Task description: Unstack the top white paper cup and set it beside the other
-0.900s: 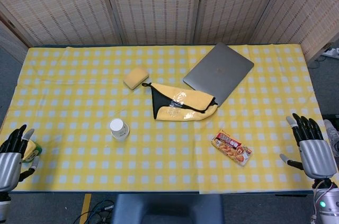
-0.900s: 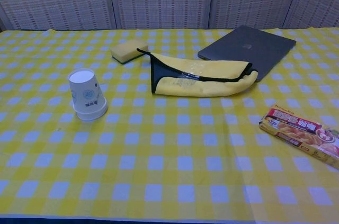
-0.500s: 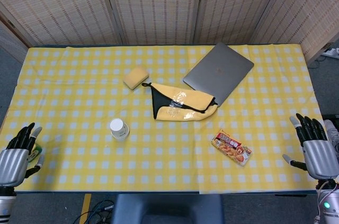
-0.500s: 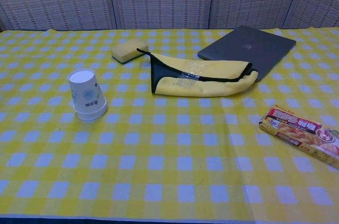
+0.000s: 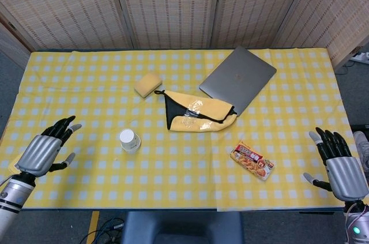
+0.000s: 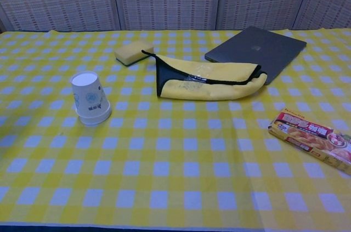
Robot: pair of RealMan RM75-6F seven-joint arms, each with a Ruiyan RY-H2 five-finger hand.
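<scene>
The stack of white paper cups (image 5: 130,141) (image 6: 90,98) stands upside down on the yellow checked cloth, left of the table's middle; a printed pattern runs around its side. My left hand (image 5: 45,150) hovers over the table's left part, well left of the cups, fingers spread and holding nothing. At the table's right front corner my right hand (image 5: 339,165) is also open and empty, far from the cups. Neither hand appears in the chest view.
A yellow sponge (image 5: 148,85) lies behind the cups. A yellow and black cloth pouch (image 5: 199,113) lies mid-table, with a grey closed laptop (image 5: 237,78) behind it. A red snack box (image 5: 252,161) sits at the front right.
My left hand has moved in from the table's left front corner toward the cups. My right hand has shifted slightly. The cups have not moved.
</scene>
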